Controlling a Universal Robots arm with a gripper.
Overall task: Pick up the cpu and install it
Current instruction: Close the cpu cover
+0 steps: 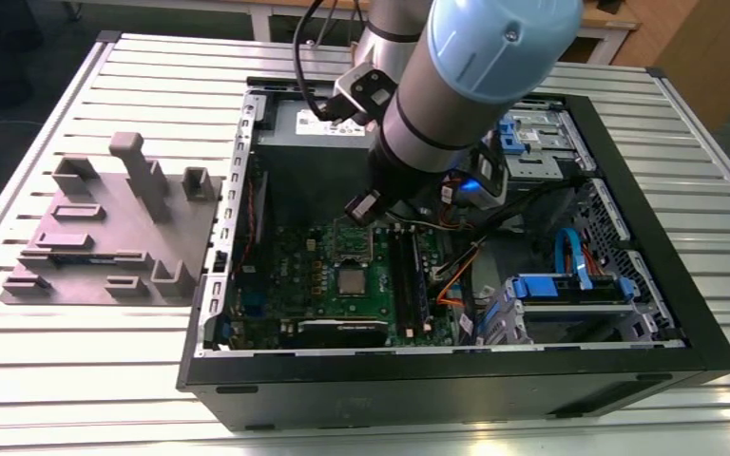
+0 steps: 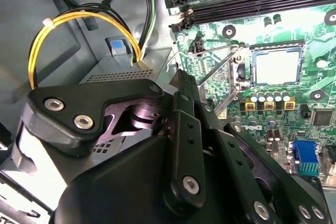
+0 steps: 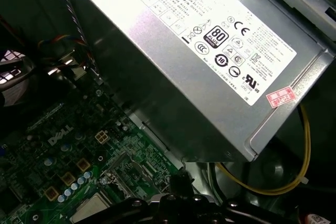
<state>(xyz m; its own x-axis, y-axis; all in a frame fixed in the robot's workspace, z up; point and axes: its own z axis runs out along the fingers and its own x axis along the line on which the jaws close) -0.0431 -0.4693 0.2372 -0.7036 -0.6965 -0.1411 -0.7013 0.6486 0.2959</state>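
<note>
The cpu (image 1: 354, 280) is a small silver-grey square lying flat in the socket of the green motherboard (image 1: 301, 275) inside the open computer case. In the second wrist view the cpu (image 2: 276, 67) sits in its dark frame, with the socket's metal load plate and lever (image 2: 218, 74) raised beside it. The first wrist view catches a corner of the cpu (image 3: 93, 212) at the picture's edge. My gripper (image 1: 365, 207) hangs over the board, between the socket and the power supply and apart from the cpu. Its black linkage (image 2: 189, 145) shows in both wrist views.
A grey power supply (image 1: 308, 142) fills the case's far end, with yellow cables (image 2: 79, 22) running from it. Memory slots (image 1: 410, 271) lie beside the socket. Blue drive carriers (image 1: 568, 285) stand at the exterior view's right. A grey plastic block tray (image 1: 111, 228) rests on the slatted table outside the case.
</note>
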